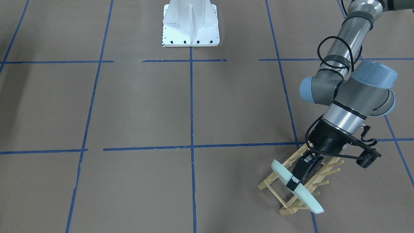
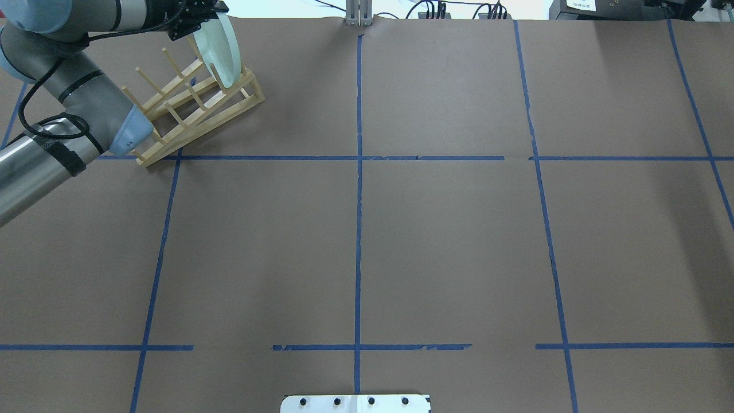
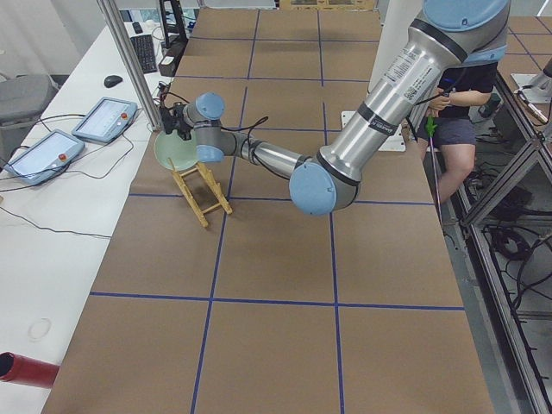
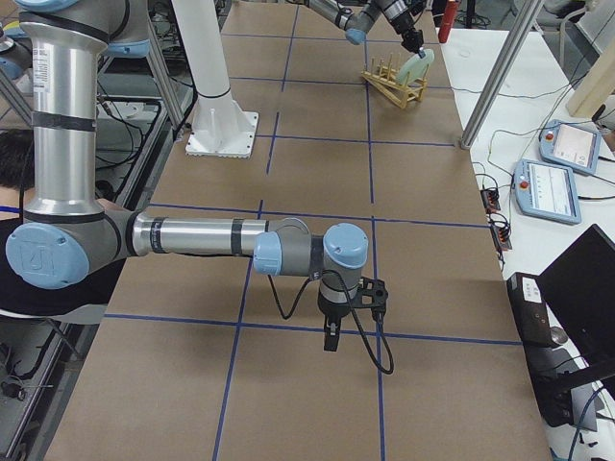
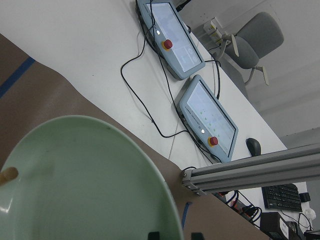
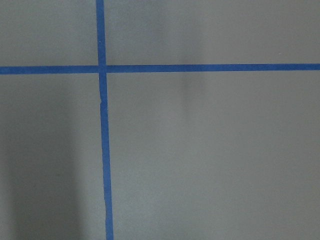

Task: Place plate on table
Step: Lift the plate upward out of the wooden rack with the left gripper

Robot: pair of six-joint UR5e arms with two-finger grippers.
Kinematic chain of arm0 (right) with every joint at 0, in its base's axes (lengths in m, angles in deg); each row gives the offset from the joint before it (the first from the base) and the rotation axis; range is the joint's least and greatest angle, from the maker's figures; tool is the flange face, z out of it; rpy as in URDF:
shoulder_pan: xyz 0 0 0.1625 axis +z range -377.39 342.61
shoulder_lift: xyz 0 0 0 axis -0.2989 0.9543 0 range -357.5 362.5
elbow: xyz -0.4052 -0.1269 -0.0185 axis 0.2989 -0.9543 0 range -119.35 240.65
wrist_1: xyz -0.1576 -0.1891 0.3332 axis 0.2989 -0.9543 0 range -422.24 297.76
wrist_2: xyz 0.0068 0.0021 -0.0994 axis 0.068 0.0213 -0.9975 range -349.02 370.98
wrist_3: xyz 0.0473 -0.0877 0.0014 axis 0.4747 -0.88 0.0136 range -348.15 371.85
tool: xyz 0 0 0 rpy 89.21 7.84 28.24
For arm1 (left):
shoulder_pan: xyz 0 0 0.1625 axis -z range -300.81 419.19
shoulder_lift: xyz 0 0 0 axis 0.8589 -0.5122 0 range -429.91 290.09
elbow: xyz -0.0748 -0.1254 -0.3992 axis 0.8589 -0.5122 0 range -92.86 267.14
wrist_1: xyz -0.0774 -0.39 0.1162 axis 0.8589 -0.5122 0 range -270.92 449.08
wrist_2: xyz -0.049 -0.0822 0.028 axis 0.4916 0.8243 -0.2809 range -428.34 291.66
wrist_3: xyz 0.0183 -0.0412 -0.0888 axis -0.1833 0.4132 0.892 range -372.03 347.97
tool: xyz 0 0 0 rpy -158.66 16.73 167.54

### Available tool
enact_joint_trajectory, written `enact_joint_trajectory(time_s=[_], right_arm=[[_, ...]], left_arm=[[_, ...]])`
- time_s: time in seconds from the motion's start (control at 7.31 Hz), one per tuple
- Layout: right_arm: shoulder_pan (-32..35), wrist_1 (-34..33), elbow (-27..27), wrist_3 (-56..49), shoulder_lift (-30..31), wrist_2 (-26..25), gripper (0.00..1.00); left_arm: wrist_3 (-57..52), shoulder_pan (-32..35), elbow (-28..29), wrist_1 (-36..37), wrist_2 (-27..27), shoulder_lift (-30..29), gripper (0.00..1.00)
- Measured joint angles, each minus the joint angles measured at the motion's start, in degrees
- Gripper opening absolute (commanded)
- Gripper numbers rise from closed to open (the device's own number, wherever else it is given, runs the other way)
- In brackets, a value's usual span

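1. My left pincer [image 1: 293,183] is closing on the rim of the one plate [image 1: 309,199], which stands on edge in the one wooden rack [image 2: 200,129] near the counter's [image 1: 145,106] edge.
2. A rack peg [image 5: 7,175] crosses the plate's face.
3. Two screen tablets [image 5: 172,37] lie beyond the counter.
4. My right pincer [image 4: 330,338] hangs well apart; I cannot tell its state.

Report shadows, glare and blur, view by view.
Front-facing view: even light, a soft shadow darkens the table at the left edge. Left wrist view: the plate looms close, slightly soft, with a small glint at its left. Right wrist view: faint shadow bands, tape lines slightly blurred.
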State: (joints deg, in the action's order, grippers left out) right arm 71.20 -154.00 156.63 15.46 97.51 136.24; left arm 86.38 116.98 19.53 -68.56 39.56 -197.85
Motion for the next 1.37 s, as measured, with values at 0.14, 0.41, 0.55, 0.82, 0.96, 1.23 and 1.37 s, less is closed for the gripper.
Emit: enact_joint_trajectory(time_s=[0.14,0.41,0.55,0.82,0.96,1.23,1.37], right_arm=[[-0.01,0.00,0.00,0.00,0.00,-0.02,1.00],[-0.02,0.00,0.00,0.00,0.00,-0.02,1.00],[-0.01,0.00,0.00,0.00,0.00,-0.02,1.00],[0.00,0.00,0.00,0.00,0.00,-0.02,1.00],[0.00,0.00,0.00,0.00,0.00,-0.02,1.00],[-0.02,0.00,0.00,0.04,0.00,-0.02,1.00],[-0.02,0.00,0.00,0.02,0.00,-0.02,1.00]], left_arm=[[-0.04,0.26,-0.11,-1.12,0.23,0.23,0.00],[-0.06,1.50,-0.40,-2.88,1.76,0.79,0.00],[-0.05,2.25,-0.54,-3.44,2.81,0.95,0.00],[0.19,3.98,-0.65,-5.70,5.20,1.73,0.00],[0.35,5.35,-0.68,-6.74,7.14,2.18,0.00],[1.53,8.76,-1.14,-7.56,12.00,2.60,0.00],[3.13,10.27,-1.85,-7.64,13.88,2.60,0.00]])
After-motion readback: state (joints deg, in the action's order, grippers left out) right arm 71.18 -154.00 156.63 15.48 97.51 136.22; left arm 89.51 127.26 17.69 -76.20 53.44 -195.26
